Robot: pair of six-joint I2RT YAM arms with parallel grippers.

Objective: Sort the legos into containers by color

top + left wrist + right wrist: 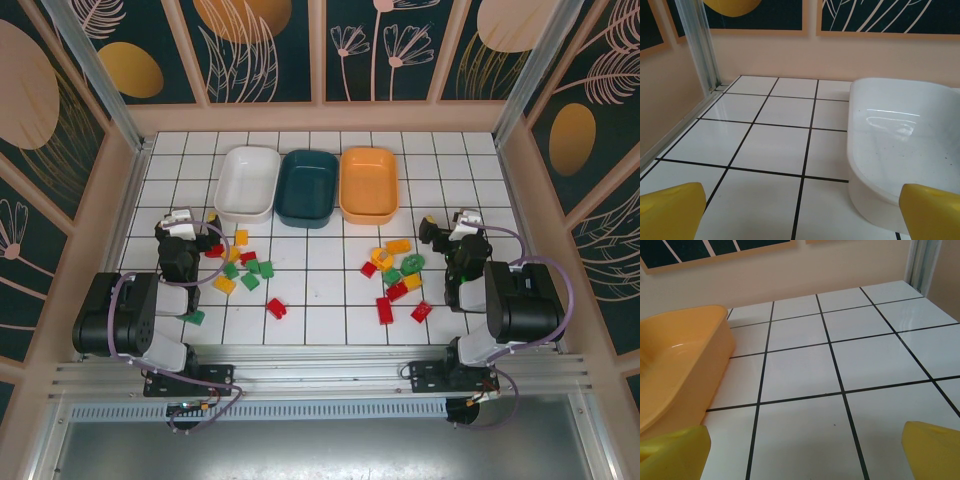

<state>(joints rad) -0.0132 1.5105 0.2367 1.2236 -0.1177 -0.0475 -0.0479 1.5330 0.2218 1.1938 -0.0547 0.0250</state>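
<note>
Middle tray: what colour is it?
The middle tray is dark teal, best seen from the top camera.

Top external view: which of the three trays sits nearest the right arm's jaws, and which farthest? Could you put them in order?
1. Orange tray: right end of the row, the closest.
2. Dark teal tray: middle of the row.
3. White tray: left end of the row, the farthest.

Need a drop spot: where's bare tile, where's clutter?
Bare: tiles left of the white tray, tiles right of the orange tray, and the middle lane between the left brick pile and the right brick pile. Crowded: both piles.
</note>
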